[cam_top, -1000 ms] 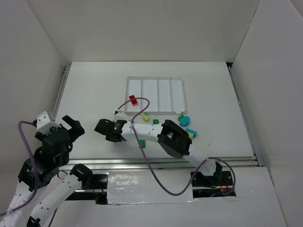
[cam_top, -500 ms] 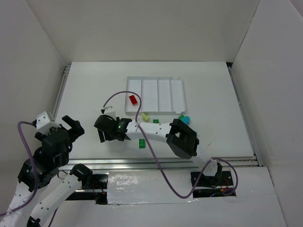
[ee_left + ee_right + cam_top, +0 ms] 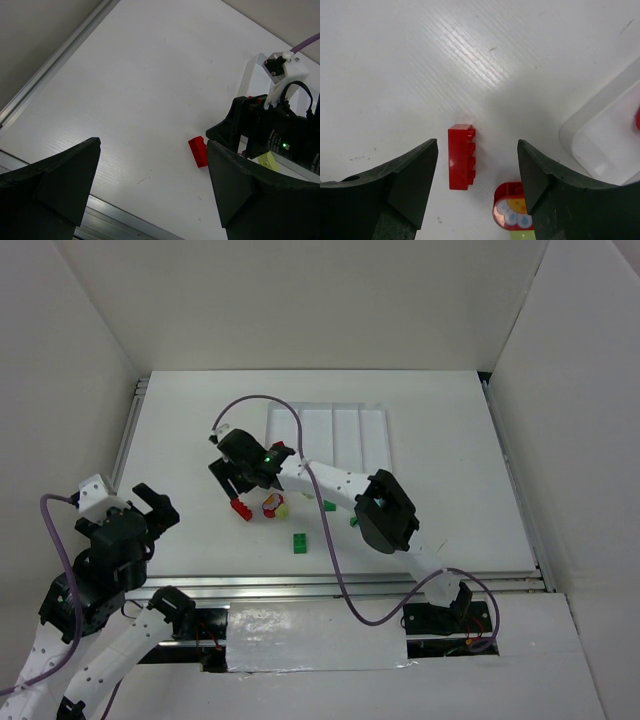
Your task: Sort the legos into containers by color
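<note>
Right gripper (image 3: pixel 476 147), jaws spread wide and holding nothing, hovers over a red brick (image 3: pixel 461 156) lying flat left of the worktop's (image 3: pixel 450 510) centre, beside the white tray's (image 3: pixel 377 472) near-left corner.

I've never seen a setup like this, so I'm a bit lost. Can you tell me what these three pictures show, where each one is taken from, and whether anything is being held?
These are two robot arms bolted to the near edge of a white table. One picture looks down from above. The other two come from a small camera on each wrist, so the dark shapes at their edges are that arm's own fingers. The right gripper is open and hangs over a red brick that lies flat on the table; it is not gripping it. Next to that brick lies a rounded red piece. The left gripper is open too, empty, near its own base. Farther back sits a white tray with long compartments, and a green brick lies loose in front. Nothing is held.
</note>
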You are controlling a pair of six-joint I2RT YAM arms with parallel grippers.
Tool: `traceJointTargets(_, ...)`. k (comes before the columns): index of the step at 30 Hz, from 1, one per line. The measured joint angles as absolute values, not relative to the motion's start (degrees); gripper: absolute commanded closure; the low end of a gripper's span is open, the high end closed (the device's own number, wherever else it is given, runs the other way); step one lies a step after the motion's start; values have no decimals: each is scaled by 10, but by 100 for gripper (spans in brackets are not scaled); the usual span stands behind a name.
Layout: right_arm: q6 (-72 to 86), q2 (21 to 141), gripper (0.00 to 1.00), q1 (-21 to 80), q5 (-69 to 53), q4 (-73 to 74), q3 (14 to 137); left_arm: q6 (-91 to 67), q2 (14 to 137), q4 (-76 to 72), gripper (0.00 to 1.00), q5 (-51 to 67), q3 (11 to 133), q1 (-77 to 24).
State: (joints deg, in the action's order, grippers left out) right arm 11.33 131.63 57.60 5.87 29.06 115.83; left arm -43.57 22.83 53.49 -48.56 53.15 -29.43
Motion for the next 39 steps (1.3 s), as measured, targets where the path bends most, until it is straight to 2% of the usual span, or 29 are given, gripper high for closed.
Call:
traceJointTargets(3, 98, 1337, 30, 576, 41, 297, 1185, -436, 230, 535, 1, -486, 531, -294)
traceJointTargets(11, 96, 1348, 36, 584, -9, 303, 1161, -435, 232, 535, 0, -485, 531, -294)
traceJointTargets(13, 99, 1353, 43, 585, -13, 304, 1160, -435, 232, 535, 1, -485, 531, -294)
traceJointTargets(19, 109, 1381, 49, 587, -9, 319, 1169, -435, 232, 533, 0, -485, 531, -294)
traceJointTargets(20, 110, 1388, 52, 587, -8, 321, 1172, -435, 232, 532, 1, -485, 531, -294)
traceJointTargets(21, 111, 1392, 60, 587, -8, 322, 1177, -435, 232, 531, 0, -485, 531, -294)
traceJointTargets(23, 113, 1392, 69, 587, -4, 322, 1181, -435, 232, 529, 0, -485, 531, -294)
traceJointTargets(24, 116, 1392, 84, 588, -1, 322, 1181, -435, 232, 529, 0, -484, 531, -294)
traceJointTargets(26, 123, 1392, 87, 587, 3, 322, 1181, -435, 232, 528, 0, -484, 531, -294)
traceJointTargets(27, 123, 1392, 92, 587, 3, 321, 1181, -435, 232, 528, 0, -483, 531, -294)
traceJointTargets(35, 136, 1352, 94, 586, 23, 327, 1166, -435, 232, 527, 1, -481, 531, -294)
traceJointTargets(39, 161, 1322, 95, 558, 70, 342, 1217, -435, 232, 527, 0, -481, 531, -294)
